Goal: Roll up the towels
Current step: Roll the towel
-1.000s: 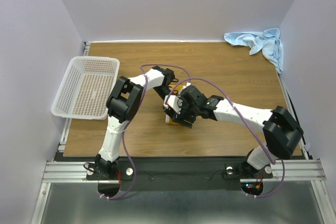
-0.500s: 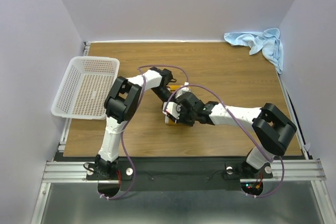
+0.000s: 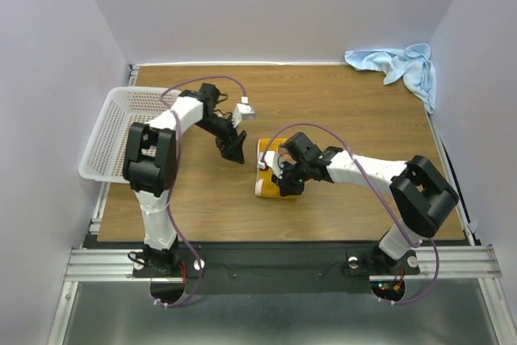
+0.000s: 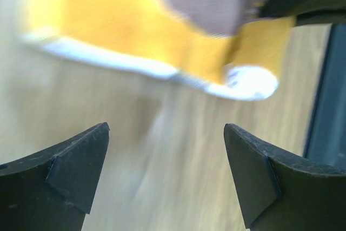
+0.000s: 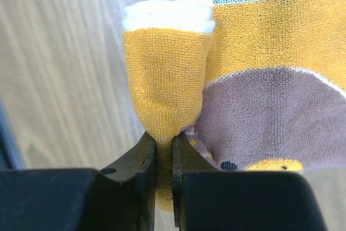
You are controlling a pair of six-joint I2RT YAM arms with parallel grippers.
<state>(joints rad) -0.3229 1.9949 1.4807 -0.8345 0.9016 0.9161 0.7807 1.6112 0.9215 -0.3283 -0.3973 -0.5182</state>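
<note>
The mustard-yellow towel (image 3: 266, 176) lies folded into a small bundle at the table's middle. My right gripper (image 3: 284, 180) is shut on a fold of it; in the right wrist view the gripper (image 5: 164, 143) pinches a yellow edge of the towel (image 5: 259, 52), whose brown print and white trim show. My left gripper (image 3: 235, 151) hangs open just left of the bundle, apart from it. The left wrist view shows that gripper (image 4: 166, 129) with bare wood between its fingers and the yellow towel (image 4: 135, 22) blurred ahead. The light blue towel (image 3: 397, 65) lies crumpled in the far right corner.
A white perforated basket (image 3: 133, 133) stands at the table's left edge, close behind the left arm's elbow. White walls close in the table on the left, back and right.
My left gripper has let go of the yellow towel, opened wide and swung left, away from it. My right gripper has shut on the towel's fold.
</note>
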